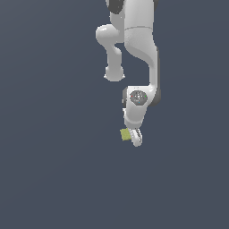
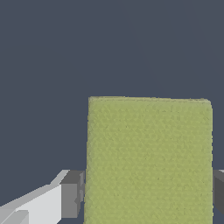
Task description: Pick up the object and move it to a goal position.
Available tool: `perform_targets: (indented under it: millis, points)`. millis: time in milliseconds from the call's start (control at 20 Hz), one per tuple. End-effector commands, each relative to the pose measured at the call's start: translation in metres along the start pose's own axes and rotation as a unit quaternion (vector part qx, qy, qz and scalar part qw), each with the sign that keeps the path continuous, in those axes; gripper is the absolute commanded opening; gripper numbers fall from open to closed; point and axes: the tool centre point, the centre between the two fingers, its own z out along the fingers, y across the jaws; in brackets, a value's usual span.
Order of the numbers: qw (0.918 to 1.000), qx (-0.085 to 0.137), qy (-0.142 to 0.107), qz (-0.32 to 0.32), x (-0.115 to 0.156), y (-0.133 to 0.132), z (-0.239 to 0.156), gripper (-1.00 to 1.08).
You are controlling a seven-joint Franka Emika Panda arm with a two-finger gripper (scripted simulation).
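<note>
olive square block (image 2: 149, 159), plain, between fingers (image 2: 72, 194)

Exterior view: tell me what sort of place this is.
Likely a bare simulated test scene, not a real room: a flat, featureless dark grey backdrop, a smooth white rendered arm, and one plain olive block between the gripper pads.

Place: you are looking at a simulator's render, not a real room.
Backdrop: a flat, even slate-blue ground (image 1: 49, 170) fills both views.
Surfaces: the white arm (image 1: 141, 40) looks smooth and computer-drawn.
</note>
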Motion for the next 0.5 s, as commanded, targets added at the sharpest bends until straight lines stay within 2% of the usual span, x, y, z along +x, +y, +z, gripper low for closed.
perform_targets:
  millis: [0,250,450]
  points:
    - [1.0000,0.000,0.000,0.000,0.001,0.000,0.000,-1.00]
    - [1.0000,0.000,0.000,0.000,0.016,0.001,-0.009,-1.00]
    - [1.0000,0.000,0.000,0.000,0.045,0.003,-0.026,-1.00]
